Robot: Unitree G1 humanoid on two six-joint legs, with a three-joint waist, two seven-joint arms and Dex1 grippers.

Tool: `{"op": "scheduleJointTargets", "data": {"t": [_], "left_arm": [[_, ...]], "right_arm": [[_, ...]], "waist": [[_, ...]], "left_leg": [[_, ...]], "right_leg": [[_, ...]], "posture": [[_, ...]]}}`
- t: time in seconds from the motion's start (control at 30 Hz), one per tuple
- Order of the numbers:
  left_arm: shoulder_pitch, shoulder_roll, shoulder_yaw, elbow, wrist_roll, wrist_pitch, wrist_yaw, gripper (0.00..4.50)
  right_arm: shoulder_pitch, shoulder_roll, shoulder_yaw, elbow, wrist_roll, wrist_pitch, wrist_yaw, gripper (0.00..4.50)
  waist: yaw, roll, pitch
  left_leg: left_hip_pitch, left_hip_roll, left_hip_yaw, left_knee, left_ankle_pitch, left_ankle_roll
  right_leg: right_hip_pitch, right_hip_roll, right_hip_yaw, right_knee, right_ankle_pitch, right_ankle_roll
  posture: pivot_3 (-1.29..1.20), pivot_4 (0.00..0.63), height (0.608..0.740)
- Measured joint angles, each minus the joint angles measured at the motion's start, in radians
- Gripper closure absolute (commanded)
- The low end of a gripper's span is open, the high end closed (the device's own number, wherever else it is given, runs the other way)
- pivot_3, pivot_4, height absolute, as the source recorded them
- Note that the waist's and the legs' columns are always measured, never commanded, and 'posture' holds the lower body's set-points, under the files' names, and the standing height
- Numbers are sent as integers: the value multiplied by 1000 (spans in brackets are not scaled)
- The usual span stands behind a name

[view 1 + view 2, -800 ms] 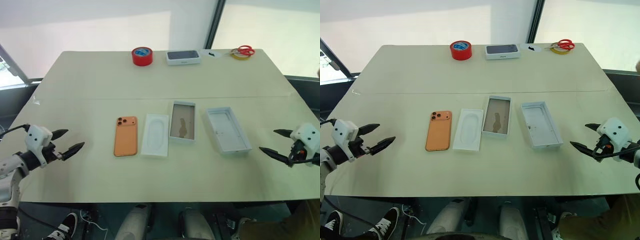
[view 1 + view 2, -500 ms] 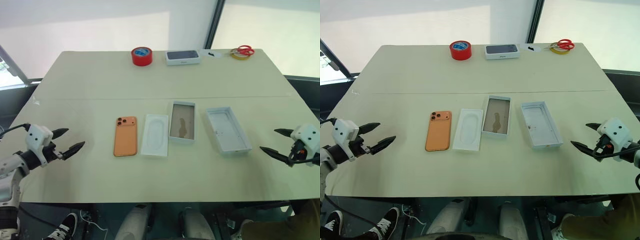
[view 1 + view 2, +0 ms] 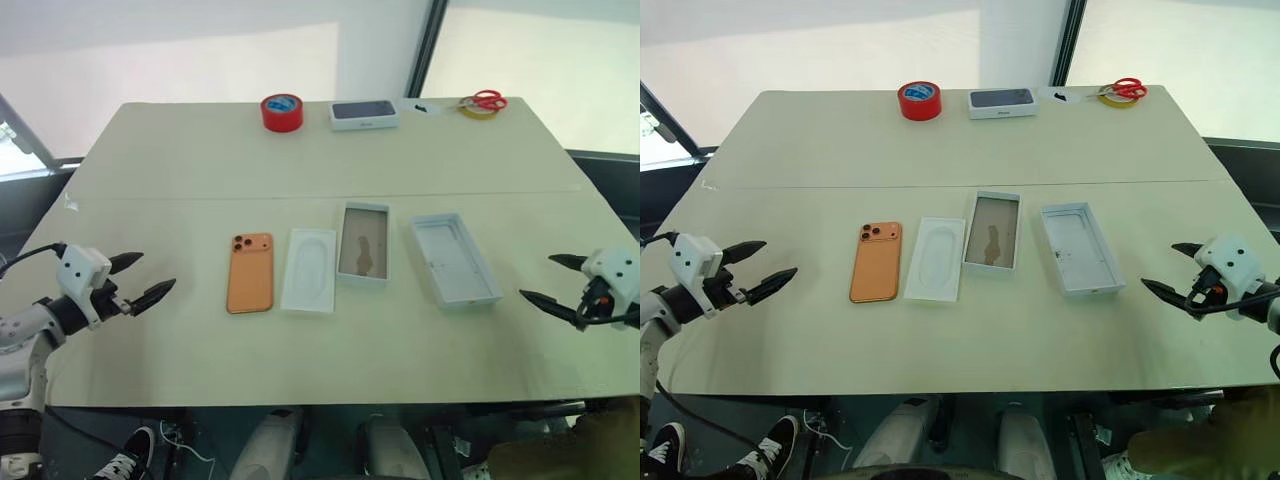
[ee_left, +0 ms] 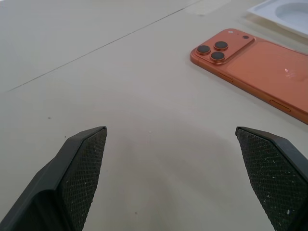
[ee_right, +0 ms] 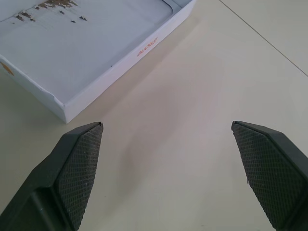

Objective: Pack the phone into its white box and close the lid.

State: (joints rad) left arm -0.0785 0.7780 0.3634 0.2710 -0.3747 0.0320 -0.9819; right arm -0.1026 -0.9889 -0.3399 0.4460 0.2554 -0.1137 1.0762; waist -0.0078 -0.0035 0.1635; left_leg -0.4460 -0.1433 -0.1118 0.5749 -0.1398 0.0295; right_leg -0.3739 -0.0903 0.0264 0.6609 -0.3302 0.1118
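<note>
The orange phone [image 3: 250,272] lies back up on the table, its lens cluster at the far end. Right of it come a flat white insert [image 3: 310,270], then the white box [image 3: 364,243] with its tan floor, then the lid [image 3: 455,259] lying inside up. My left gripper [image 3: 145,279] hovers open over the table's left edge, apart from the phone [image 4: 255,67]. My right gripper [image 3: 546,281] hovers open at the right edge, a short way from the lid [image 5: 86,53]. Nothing sits between either pair of fingers.
At the far edge stand a red tape roll [image 3: 282,112], a white box picturing a dark phone [image 3: 364,114], and red-handled scissors [image 3: 484,102] on a yellow roll. A crease [image 3: 180,197] runs across the table [image 3: 200,340].
The left gripper has drifted slightly toward the phone. The right gripper and the things on the table have kept still.
</note>
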Motion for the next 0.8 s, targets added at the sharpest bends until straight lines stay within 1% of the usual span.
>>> {"op": "scheduleJointTargets", "data": {"t": [0.17, 0.23, 0.33, 0.4, 0.5, 0.57, 0.67, 0.8], "left_arm": [[-40, -7, -37, -25, 27, 29, 59, 0], [-44, -17, -44, -59, 38, 57, 88, 0], [-49, -20, -84, -137, 95, 121, 185, 0], [-61, -21, -105, -170, 109, 172, 210, 0], [-100, -34, -153, -230, 42, 310, 163, 0], [-155, -88, -169, -268, -45, 442, 157, 0], [-238, -185, -190, -311, -131, 592, 207, 0], [-309, -312, -202, -371, -210, 776, 327, 0]], "right_arm": [[-29, 0, 15, -8, -2, 2, -1, 27], [-41, 2, 21, -33, -1, 12, -1, 27], [-73, 4, 34, -86, 2, 40, -6, 27], [-87, 14, 51, -135, 2, 59, -10, 27], [-119, 49, 99, -239, 8, 111, -12, 27], [-149, 77, 138, -315, 18, 147, -18, 27], [-175, 113, 200, -422, 25, 181, -20, 27], [-184, 154, 250, -486, 26, 235, -31, 27]], "waist": [[-4, 0, 0], [-4, 0, 0], [-6, 0, 0], [-5, 0, 0], [-4, 0, 0], [0, 0, 0], [3, -1, 0], [3, -2, 1]], "left_leg": [[0, 0, 0, 0, 0, 0], [0, 0, 0, 0, 0, 0], [0, 0, 0, 0, 0, 0], [0, 0, 0, 0, 0, 0], [0, 0, 0, 0, 0, 0], [0, 0, -1, 1, 0, 0], [-1, 0, -1, 2, 0, 0], [-1, -1, -1, 3, 0, 0]], "right_leg": [[0, 0, 0, 0, 0, 0], [0, 0, 0, 0, 0, 0], [0, 0, 0, 0, 0, 0], [0, 0, 0, 0, 0, 0], [0, 0, 0, 0, 0, 1], [0, 0, -1, 1, 0, 1], [0, 0, -2, 1, 2, 4], [0, 0, -2, 0, 3, 5]], "posture": [[0, 150, 736], [0, 150, 736], [0, 150, 736], [0, 150, 736], [0, 150, 736], [0, 150, 736], [0, 150, 736], [0, 150, 736]]}}
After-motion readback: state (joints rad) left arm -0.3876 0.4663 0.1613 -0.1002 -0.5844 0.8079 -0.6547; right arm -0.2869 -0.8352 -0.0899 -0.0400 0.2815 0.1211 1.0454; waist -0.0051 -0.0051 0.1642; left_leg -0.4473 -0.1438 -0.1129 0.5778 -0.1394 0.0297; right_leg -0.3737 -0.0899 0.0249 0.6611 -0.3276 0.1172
